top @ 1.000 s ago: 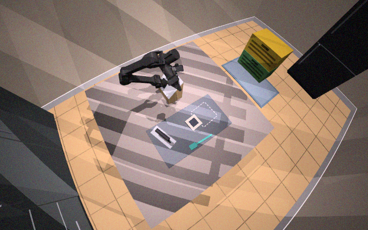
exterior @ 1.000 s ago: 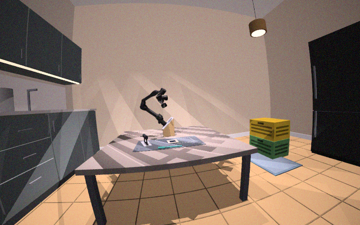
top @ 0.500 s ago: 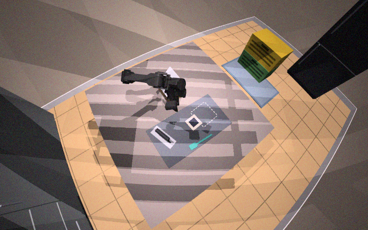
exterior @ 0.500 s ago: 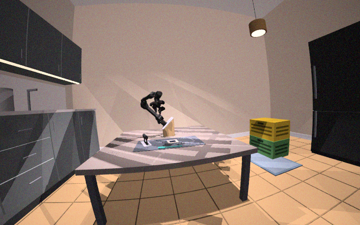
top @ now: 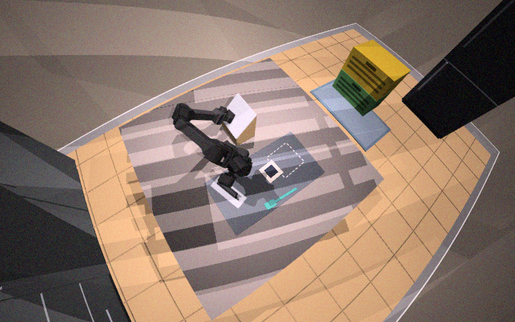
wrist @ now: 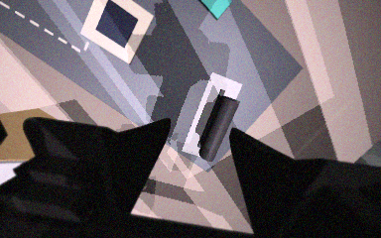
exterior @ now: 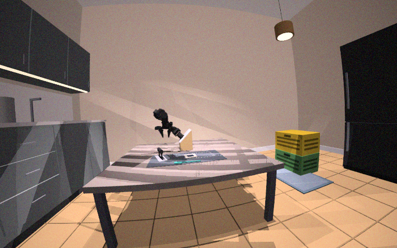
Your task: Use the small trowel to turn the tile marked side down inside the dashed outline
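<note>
The trowel (top: 228, 191) (exterior: 159, 152) (wrist: 214, 127), a white flat blade with a dark handle rising from it, rests on the left part of the blue-grey mat (top: 235, 222) (exterior: 212, 156) (wrist: 263, 55). My gripper (top: 226, 181) (exterior: 164, 133) (wrist: 199, 127) is open and empty, hovering above the handle and pointing down at it. The tile (top: 271, 171) (exterior: 189, 155) (wrist: 117, 24), cream with a dark blue marked square facing up, lies on the mat just outside the dashed outline (top: 295, 152) (wrist: 35, 23), touching its near corner.
A slim teal tool (top: 279, 198) (exterior: 188, 161) (wrist: 216, 6) lies on the mat's front edge. A white-faced wedge block (top: 239, 115) (exterior: 186, 141) stands behind the mat by the arm's base. Stacked yellow and green crates (top: 372, 76) (exterior: 296, 150) sit on the floor.
</note>
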Robot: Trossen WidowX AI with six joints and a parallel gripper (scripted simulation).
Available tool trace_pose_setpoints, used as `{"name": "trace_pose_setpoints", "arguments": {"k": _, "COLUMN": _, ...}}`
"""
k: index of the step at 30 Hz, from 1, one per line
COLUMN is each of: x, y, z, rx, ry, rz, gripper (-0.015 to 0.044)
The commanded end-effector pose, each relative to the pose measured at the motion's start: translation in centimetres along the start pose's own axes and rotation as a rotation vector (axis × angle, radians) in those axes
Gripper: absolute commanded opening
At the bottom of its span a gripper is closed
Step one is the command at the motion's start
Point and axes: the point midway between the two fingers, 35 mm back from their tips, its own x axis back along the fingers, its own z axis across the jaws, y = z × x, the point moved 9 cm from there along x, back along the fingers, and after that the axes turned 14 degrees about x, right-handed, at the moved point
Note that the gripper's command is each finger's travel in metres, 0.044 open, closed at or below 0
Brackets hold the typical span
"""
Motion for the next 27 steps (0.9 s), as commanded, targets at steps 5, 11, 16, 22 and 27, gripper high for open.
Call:
{"name": "trace_pose_setpoints", "arguments": {"k": 5, "x": -6.4, "y": -3.6, "z": -3.9, "rx": -0.203, "ry": 0.112, "rz": 0.134, "gripper": 0.027}}
{"name": "trace_pose_setpoints", "arguments": {"k": 11, "x": -7.5, "y": -4.4, "z": -4.5, "rx": -0.239, "ry": 0.13, "rz": 0.157, "gripper": 0.027}}
{"name": "trace_pose_setpoints", "arguments": {"k": 16, "x": -8.0, "y": -4.5, "z": -4.4, "rx": -0.239, "ry": 0.13, "rz": 0.157, "gripper": 0.027}}
{"name": "trace_pose_setpoints", "arguments": {"k": 22, "x": -9.0, "y": -4.6, "z": -4.3, "rx": -0.239, "ry": 0.13, "rz": 0.157, "gripper": 0.027}}
{"name": "trace_pose_setpoints", "arguments": {"k": 27, "x": -9.8, "y": -4.7, "z": -4.2, "rx": -0.239, "ry": 0.13, "rz": 0.157, "gripper": 0.027}}
